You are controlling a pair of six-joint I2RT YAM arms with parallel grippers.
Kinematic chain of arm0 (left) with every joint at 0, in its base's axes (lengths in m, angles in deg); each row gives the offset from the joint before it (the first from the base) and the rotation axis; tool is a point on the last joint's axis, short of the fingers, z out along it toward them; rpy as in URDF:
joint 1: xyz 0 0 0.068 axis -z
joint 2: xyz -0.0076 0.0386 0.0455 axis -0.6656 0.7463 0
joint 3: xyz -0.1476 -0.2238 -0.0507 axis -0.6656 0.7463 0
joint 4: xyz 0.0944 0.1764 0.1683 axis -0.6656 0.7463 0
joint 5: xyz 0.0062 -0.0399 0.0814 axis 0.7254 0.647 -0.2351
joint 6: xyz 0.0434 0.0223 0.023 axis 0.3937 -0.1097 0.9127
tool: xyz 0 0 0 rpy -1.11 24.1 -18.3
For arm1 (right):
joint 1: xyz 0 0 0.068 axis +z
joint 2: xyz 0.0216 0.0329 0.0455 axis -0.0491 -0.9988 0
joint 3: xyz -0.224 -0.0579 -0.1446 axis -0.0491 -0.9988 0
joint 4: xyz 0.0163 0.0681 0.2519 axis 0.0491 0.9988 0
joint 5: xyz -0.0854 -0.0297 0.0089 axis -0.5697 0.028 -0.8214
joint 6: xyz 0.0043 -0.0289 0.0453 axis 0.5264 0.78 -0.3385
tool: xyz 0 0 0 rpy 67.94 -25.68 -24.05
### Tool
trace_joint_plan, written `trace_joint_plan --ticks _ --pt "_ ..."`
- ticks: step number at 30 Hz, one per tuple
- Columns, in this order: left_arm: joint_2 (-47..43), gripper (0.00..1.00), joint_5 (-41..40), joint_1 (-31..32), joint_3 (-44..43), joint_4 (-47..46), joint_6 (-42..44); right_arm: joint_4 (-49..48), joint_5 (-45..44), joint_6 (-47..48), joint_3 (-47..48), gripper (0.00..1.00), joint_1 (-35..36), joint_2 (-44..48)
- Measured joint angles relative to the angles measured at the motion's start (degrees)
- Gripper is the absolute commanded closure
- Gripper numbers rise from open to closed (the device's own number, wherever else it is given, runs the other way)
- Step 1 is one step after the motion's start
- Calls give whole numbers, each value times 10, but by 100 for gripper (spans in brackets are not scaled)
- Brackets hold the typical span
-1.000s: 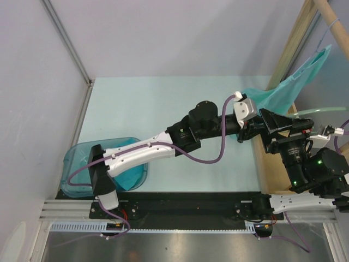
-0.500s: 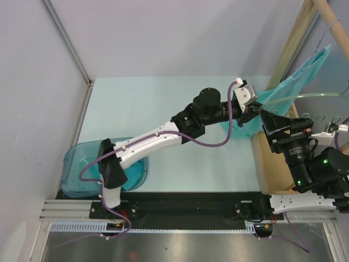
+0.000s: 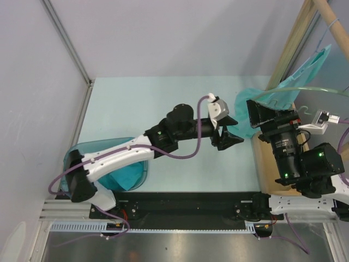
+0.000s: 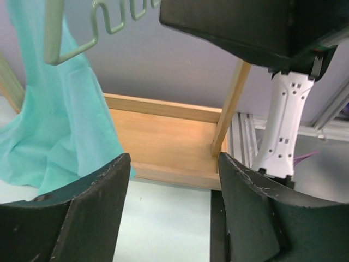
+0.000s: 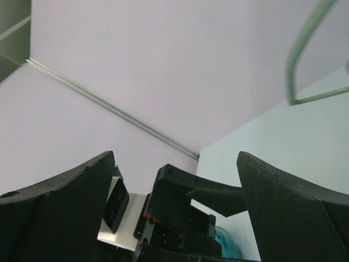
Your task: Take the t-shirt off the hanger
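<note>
- Bin (image 3: 71, 157), clear blue with teal cloth in it, sits at the near left corner, beside the left arm's base.
- From there the left arm stretches high above the pale table (image 3: 142, 103) toward the right. The left gripper (image 3: 232, 134) has its jaws apart with nothing between them.
- Just right of it, the right gripper (image 3: 254, 115) points leftward, spread wide and empty.
- Beyond them, at the far right, the teal t-shirt (image 3: 297, 79) hangs in the wooden rack (image 3: 294, 41). The pale green hanger (image 3: 305, 91) crosses it, and its hem is pooled on the table.
- Grey walls (image 3: 163, 33) close the far side.
</note>
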Motion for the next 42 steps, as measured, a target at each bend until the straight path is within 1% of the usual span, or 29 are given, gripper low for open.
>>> trace_joint_plan --ticks 3,7,11,14,19,20,25,29,34,37,38,42 --pt "-62 28 -29 0 29 7 -32 2 8 14 57 0 -3 -52" --pt "-134 27 -73 -5 58 35 -82 -1 11 55 131 0 -5 -136" --pt "-225 24 -108 -15 125 72 -115 0 3 106 196 0 -26 -230" --pt "-286 24 -124 -16 164 111 -123 7 4 139 236 0 -60 -292" --pt "-399 23 -143 -16 217 172 -123 48 7 182 316 0 -143 -398" --pt "-422 23 -147 -16 229 183 -124 60 7 197 345 0 -167 -424" --pt "-511 23 -163 -16 272 235 -129 69 -19 282 459 2 -235 -522" --pt "-553 21 -176 -16 283 280 -134 40 -38 368 498 4 -274 -568" --pt "-596 17 -185 -16 300 316 -144 -28 -62 492 505 4 -346 -598" --pt "-600 12 -185 -16 300 330 -143 -73 -81 568 505 5 -393 -611" --pt "-599 6 -185 -16 300 336 -142 -86 -87 591 505 5 -407 -614" --pt "-591 4 -185 -16 300 353 -141 -116 -102 641 501 8 -442 -610"
